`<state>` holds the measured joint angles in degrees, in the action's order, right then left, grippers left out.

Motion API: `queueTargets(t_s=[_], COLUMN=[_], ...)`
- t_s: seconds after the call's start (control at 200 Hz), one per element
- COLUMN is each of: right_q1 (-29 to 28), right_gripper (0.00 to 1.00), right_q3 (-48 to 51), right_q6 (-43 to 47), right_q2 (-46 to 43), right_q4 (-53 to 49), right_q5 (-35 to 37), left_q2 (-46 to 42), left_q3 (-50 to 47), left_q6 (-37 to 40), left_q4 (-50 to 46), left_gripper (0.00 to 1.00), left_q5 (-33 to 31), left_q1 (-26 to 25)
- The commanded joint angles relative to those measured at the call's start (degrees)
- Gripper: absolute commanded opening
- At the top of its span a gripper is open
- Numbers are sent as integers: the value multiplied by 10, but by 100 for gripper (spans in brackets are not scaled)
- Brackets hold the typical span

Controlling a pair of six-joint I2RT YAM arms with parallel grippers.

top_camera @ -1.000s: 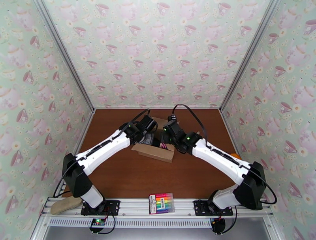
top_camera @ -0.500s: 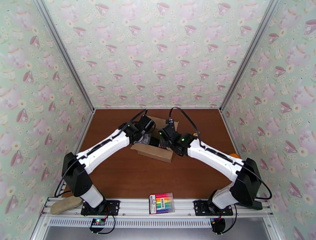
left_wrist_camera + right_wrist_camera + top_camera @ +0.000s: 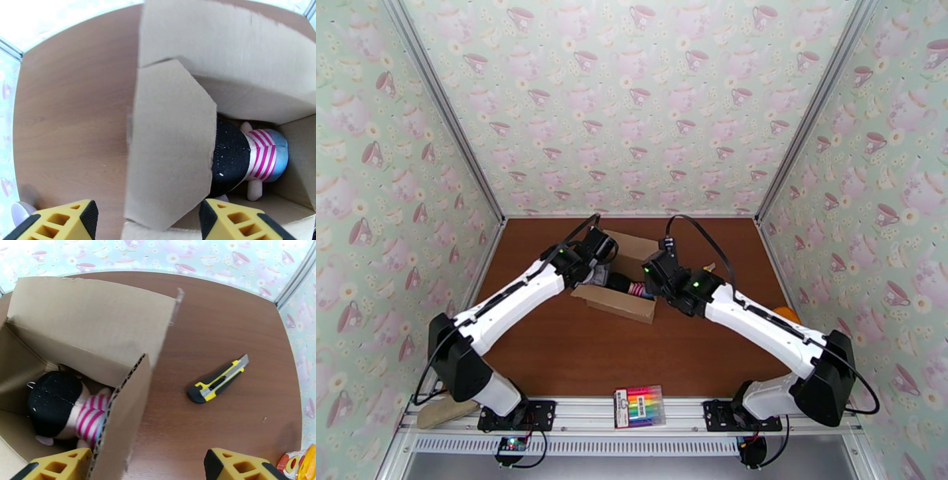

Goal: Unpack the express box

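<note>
The express box (image 3: pixel 617 303) stands open near the middle of the worktop's far edge, with a striped doll (image 3: pixel 252 158) lying inside. The left gripper (image 3: pixel 145 223) and right gripper (image 3: pixel 148 465) hover over its end flaps, jaws spread, grasping nothing; a utility knife (image 3: pixel 218 379) lies just right of it

Box (image 3: pixel 620 301) — tan corrugated cardboard carton, upright, top open, flaps standing up and splayed outward. Sits on the brown desk (image 3: pixel 569 355) — centre, toward the back, turned a bit askew.
</note>
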<state>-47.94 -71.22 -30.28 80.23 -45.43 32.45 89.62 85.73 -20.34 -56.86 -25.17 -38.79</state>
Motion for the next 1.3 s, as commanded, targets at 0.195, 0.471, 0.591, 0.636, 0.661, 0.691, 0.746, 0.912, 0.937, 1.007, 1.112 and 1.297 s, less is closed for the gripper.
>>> queueTargets(t_s=[0.195, 0.471, 0.591, 0.636, 0.661, 0.691, 0.746, 0.912, 0.937, 1.007, 1.112, 1.297], right_q1=[1, 2, 5, 6, 7, 7, 8, 8, 8, 8, 10, 16], right_gripper=[80, 80, 80, 81, 81, 81, 81, 81, 81, 81, 81, 81], right_q3=[24, 31, 39, 42, 44, 45, 48, 52, 52, 52, 53, 67], right_q6=[-3, -7, -10, -11, -12, -13, -14, -12, -12, -10, -10, -8], right_q2=[-39, -49, -57, -61, -62, -64, -67, -73, -73, -74, -75, -82], right_q4=[-30, -26, -23, -21, -20, -19, -19, -18, -18, -18, -19, -22], right_q5=[30, 18, 17, 15, 14, 14, 13, 11, 11, 10, 12, 11], left_q2=[-28, -24, 7, 19, 25, 31, 40, 65, 68, 76, 79, 56], left_q3=[0, 14, 37, 45, 46, 48, 49, 51, 51, 53, 56, 51], left_q6=[13, 31, 49, 50, 50, 50, 50, 46, 45, 41, 36, 42], left_q4=[-19, -4, -19, -26, -27, -27, -26, -28, -30, -38, -50, -51], left_gripper=[74, 74, 74, 74, 74, 74, 74, 74, 74, 74, 73, 74], left_q5=[-27, 22, 5, -1, -4, -6, -8, -35, -42, -70, -99, -105], left_q1=[22, -18, -44, -48, -50, -52, -54, -52, -51, -49, -44, -19])
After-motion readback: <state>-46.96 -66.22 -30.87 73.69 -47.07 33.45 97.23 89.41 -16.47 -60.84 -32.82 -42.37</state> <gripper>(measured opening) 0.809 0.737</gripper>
